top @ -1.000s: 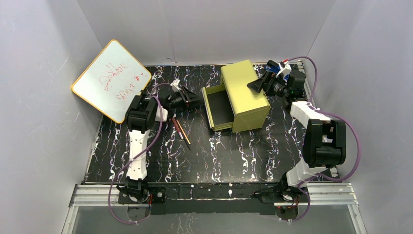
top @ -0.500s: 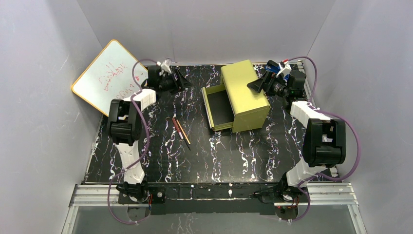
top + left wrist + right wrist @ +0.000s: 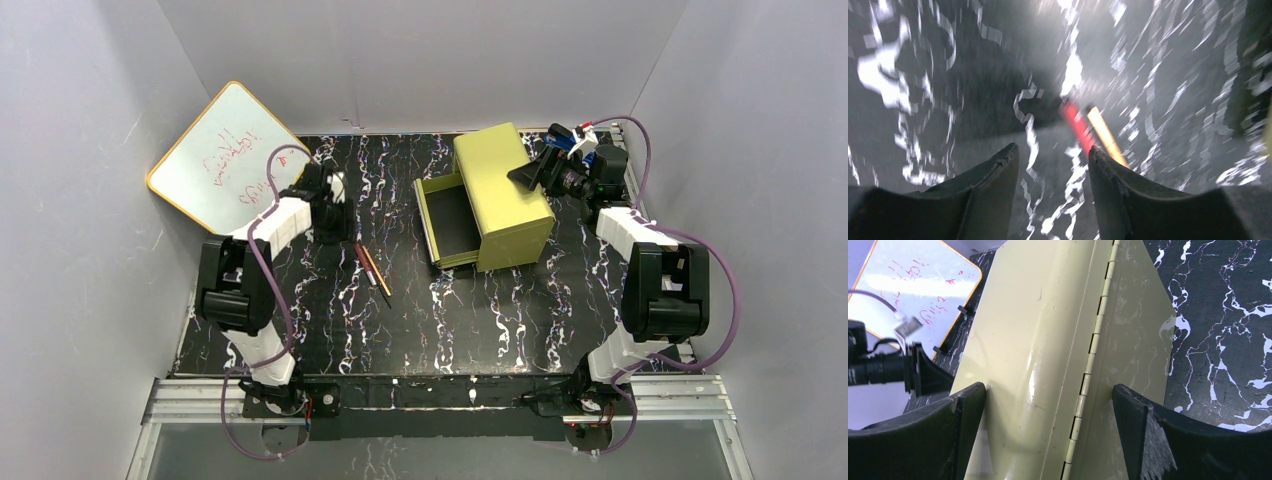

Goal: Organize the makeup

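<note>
Black marbled table [image 3: 480,310], grey walls [image 3: 420,60].

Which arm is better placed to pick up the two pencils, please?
The left: its end effector hangs open beside the pencils, while the right end effector straddles the box.

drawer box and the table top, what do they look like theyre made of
Drawer box: probably painted metal, yellow-green with a soft sheen; a long metal hinge runs along it and fine scratches show.
Table top: black with white veins, marble-look; likely a printed sheet or mat, though the pictures cannot settle that.
</note>
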`<action>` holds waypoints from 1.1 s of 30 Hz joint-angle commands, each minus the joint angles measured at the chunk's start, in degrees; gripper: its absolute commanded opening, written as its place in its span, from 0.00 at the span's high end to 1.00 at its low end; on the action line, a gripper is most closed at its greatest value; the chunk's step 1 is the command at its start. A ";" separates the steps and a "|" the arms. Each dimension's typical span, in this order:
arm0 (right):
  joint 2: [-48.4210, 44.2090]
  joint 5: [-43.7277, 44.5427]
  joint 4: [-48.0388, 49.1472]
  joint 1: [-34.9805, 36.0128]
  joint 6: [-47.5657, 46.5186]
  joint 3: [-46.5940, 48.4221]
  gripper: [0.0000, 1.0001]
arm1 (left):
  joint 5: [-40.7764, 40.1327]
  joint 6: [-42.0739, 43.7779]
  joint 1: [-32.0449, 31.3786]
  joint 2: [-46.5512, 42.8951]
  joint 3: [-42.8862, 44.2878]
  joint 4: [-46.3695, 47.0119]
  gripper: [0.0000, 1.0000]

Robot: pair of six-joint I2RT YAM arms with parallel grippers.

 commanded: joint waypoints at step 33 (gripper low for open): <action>3.91 2.10 -13.09 0.41 -6.28 -4.52 0.00 | -3.98 -9.08 -7.71 -6.91 -12.96 5.12 0.53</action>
